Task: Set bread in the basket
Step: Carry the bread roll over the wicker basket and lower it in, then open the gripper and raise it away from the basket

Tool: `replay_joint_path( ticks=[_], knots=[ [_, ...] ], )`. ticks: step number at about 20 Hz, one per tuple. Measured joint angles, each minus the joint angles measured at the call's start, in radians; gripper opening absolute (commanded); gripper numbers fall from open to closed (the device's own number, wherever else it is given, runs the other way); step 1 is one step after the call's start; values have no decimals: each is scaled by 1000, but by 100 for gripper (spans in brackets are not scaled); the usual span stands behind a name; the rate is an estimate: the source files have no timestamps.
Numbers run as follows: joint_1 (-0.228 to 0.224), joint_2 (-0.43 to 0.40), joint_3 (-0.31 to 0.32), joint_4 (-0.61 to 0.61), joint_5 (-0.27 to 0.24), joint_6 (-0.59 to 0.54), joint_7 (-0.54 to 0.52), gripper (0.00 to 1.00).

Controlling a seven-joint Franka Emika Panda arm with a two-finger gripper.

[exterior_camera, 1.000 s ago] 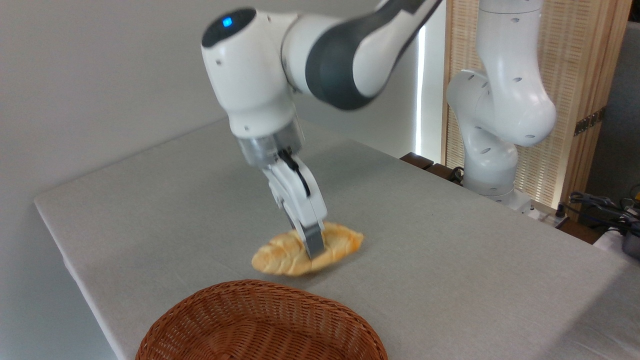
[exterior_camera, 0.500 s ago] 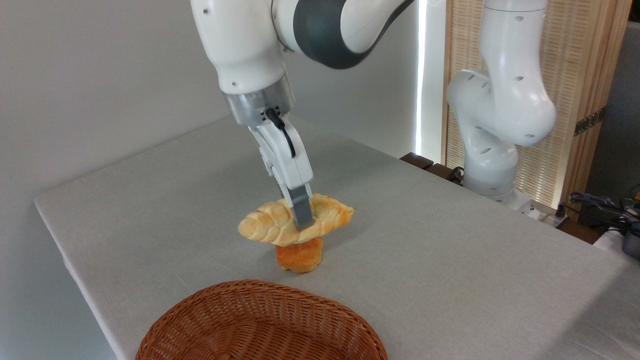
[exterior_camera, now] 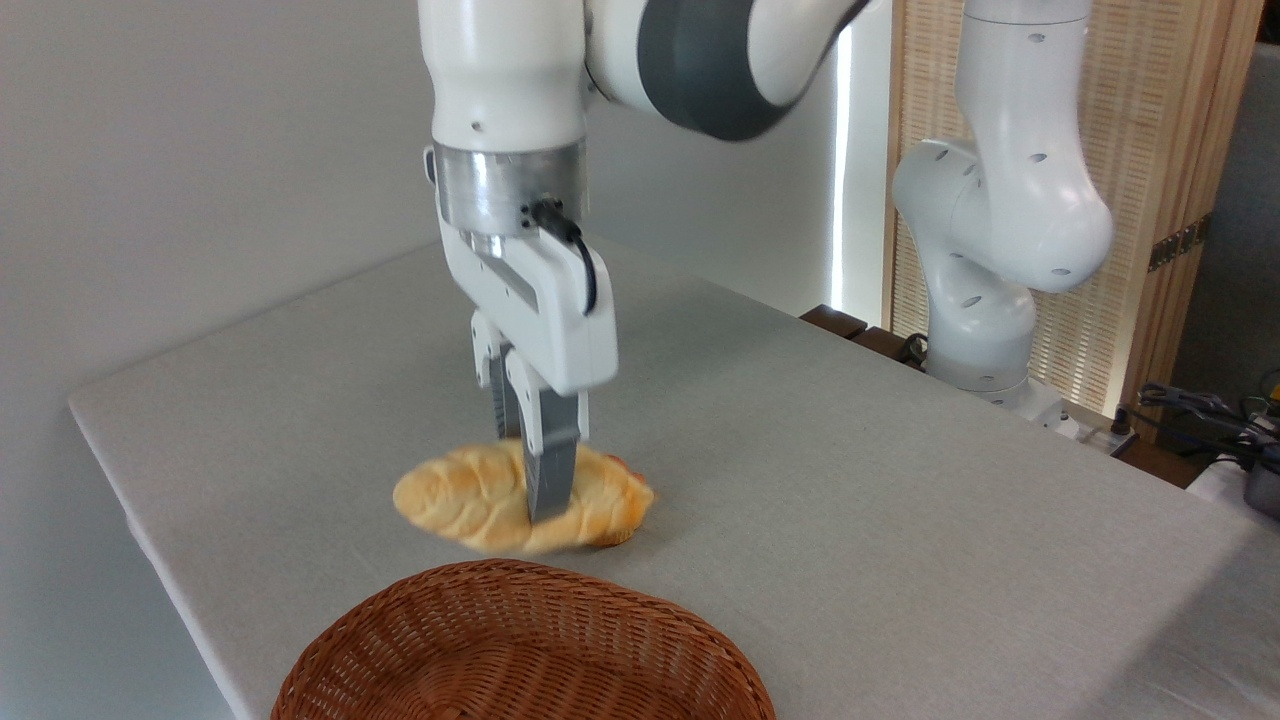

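Camera: bread between end effector fingers

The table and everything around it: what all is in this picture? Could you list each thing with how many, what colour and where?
bread loaf: one, pale golden yellow, leaf-shaped, held above the table just behind the basket.
small bun: one, orange-brown, mostly hidden behind the loaf's right end.
wicker basket: one, reddish brown, round, at the near edge, nothing visible inside.
table: one, covered in light grey cloth.
slatted wooden screen: one, light wood, behind the table on the right.
cables and gear: dark, at the far right edge; too small to tell apart.
robot arm: one, white with dark grey joints, base at the table's right rear.
gripper: one, white with grey fingers, closed across the loaf's middle.
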Motion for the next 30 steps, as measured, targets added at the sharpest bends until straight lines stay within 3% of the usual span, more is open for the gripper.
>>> replay_joint_path(
  ticks=[7, 17, 21, 25, 30],
  knots=[
    [1, 54, 21, 0, 0, 64, 0, 100],
    [0, 52, 18, 9, -1, 64, -16, 100],
    [-12, 25, 0, 15, -15, 64, -139, 100],
    [-27, 0, -63, 15, -17, 45, -346, 100],
    [-30, -1, -76, 15, -17, -2, -421, 100]
  ],
)
